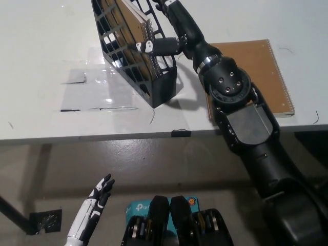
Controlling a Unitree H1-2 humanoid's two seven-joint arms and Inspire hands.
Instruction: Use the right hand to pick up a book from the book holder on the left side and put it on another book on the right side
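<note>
The right hand reached over the top of the black book holder, its fingers spread apart. One finger, light at the tip, lay across the holder's lattice side near the spiral edge of the brown book standing inside. The other fingers ran up past the holder's far rim, out of the top of the frame. Whether any of them actually pressed on the book could not be told; nothing was yet lifted, and the hand looked open around the holder's upper edge rather than clamped on anything.

Directly beneath and to the left of the hand, the book stood tilted in the holder, leaning with it. Behind the hand, along the black forearm, a second brown spiral book lay flat on the white table, partly covered by the arm. Left of the holder's base, patches of clear tape shone on the tabletop.

Well away from the working hand, below the table edge, the white left hand hung with its fingers straight and slightly apart, holding nothing.
</note>
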